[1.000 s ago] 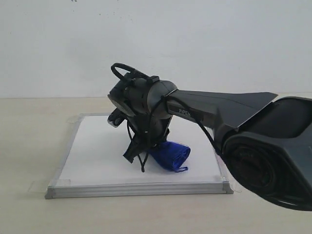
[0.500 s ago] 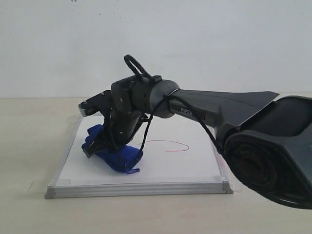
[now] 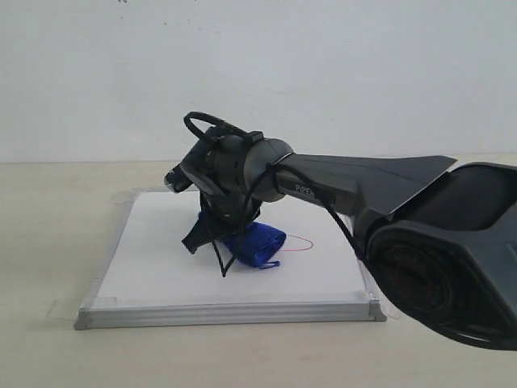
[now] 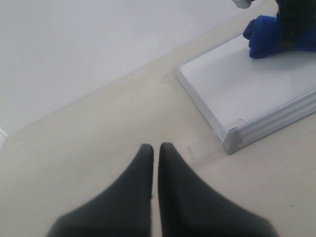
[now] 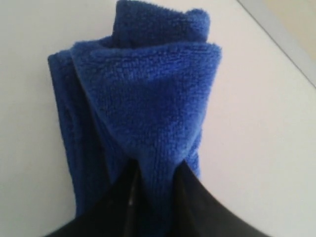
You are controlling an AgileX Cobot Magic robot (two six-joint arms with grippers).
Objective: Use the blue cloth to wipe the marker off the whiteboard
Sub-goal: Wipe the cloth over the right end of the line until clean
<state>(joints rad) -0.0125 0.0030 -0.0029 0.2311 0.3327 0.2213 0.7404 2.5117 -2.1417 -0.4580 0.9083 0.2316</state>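
On the whiteboard (image 3: 161, 259), close to its middle, you have the right tool (image 3: 212, 241) angled down with the blue cloth (image 3: 257, 245) in its grip. The right wrist view shows this plainly: the two dark fingers (image 5: 123, 197) stand narrow and pinch a fold of the cloth between them. The thick, fluffy roll reaches out past the tips and lies on the white surface. A small blue loop (image 3: 271, 264) hangs from the cloth's end nearest the camera. Just beside the cloth, on the side toward the right arm's base, you can see a short curved piece of the red marker line (image 3: 309, 242). The cloth and tool cover whatever else of it may be on the board, so you cannot tell how much there is. The board lies flat on the pale tabletop (image 3: 48, 242), with its grey frame (image 3: 226, 314) along the near edge and clear tape (image 3: 65, 307) at the corners. Your left tool (image 4: 156, 148) hangs over bare tabletop, off the board and near one taped corner. Its jaws are drawn together with only a thin slit between them, and they hold nothing. The exterior view does not show it.
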